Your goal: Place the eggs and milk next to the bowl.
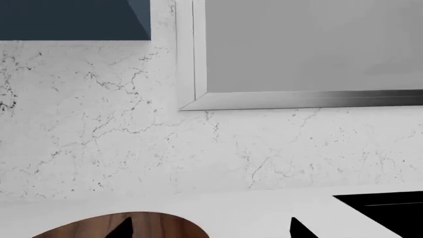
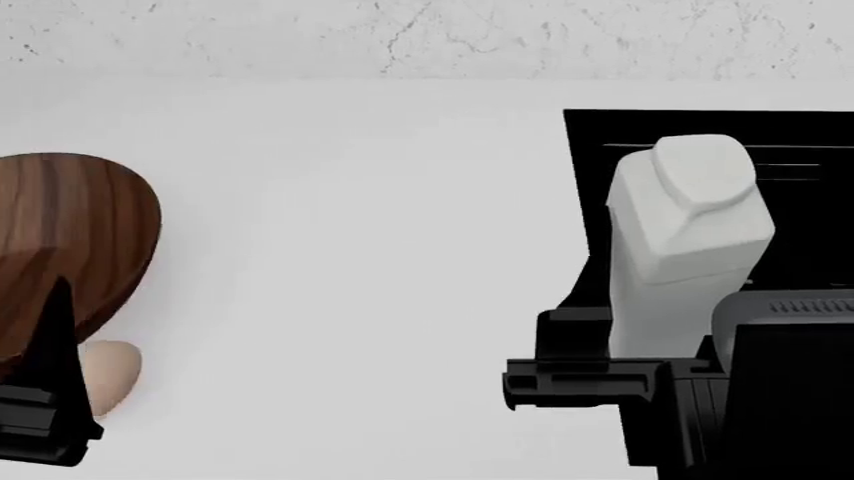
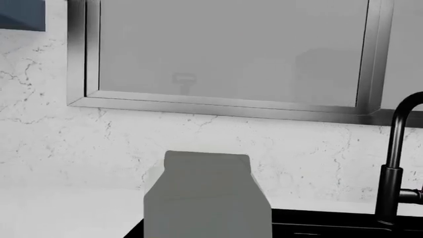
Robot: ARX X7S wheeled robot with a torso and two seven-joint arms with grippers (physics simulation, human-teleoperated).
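One milk (image 2: 687, 250) upright, bowl (image 2: 74, 240) apart

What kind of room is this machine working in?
Most likely a kitchen, rendered in a simulator. A white counter runs under a marble-veined wall with a framed window, a black tap stands nearby, and a milk carton and wooden bowl sit out.

A white marble wall (image 1: 99, 124) carries a framed window (image 3: 231, 54); a black faucet (image 3: 396, 163), possibly curved, stands beside it.
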